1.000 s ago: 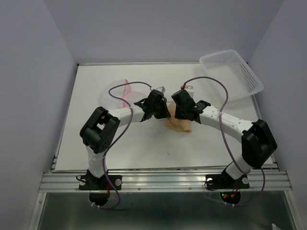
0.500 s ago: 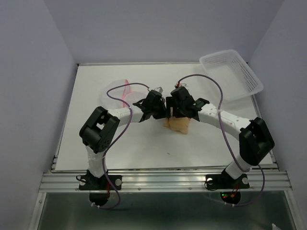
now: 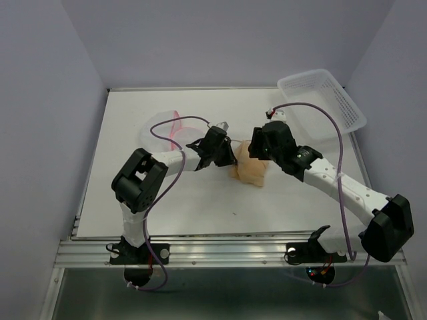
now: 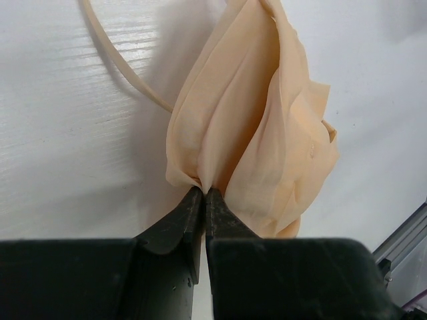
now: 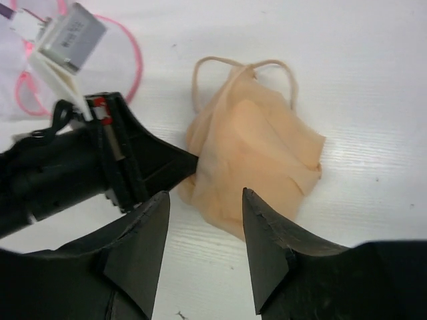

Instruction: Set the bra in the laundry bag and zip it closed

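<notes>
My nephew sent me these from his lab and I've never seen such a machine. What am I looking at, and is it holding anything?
These are two robot arms bolted at the near edge of a white table. The wide picture looks down from above and behind them; the other two come from cameras on each wrist, so each shows its own claw. On the table lie a peach bra, a white mesh laundry bag with a pink rim, and, at the far right corner, a slotted basket. The left claw is shut, pinching the bra's edge. The right claw is open above the bra, holding nothing.
</notes>
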